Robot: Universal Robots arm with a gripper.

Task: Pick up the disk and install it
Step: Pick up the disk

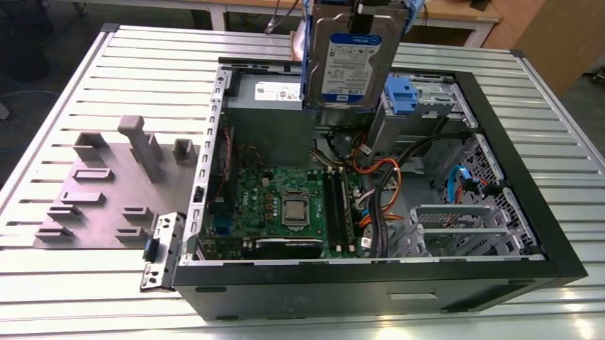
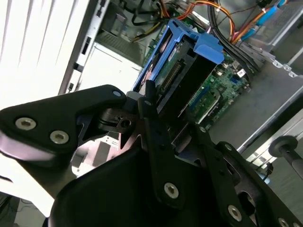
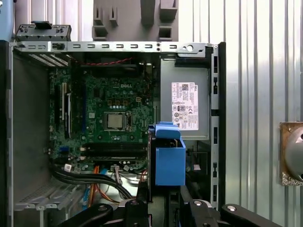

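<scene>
The gripper [image 2: 174, 112] is clamped on the disk [image 1: 348, 60], holding it upright above the far side of the open computer case [image 1: 378, 290], probably to clear walls and cables.

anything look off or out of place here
Nothing looks damaged or spilled. The only thing out of place is the flat silver-grey hard drive in its blue plastic bracket: the gripper holds it on edge in the air above the open black computer case, not seated in a bay.
</scene>
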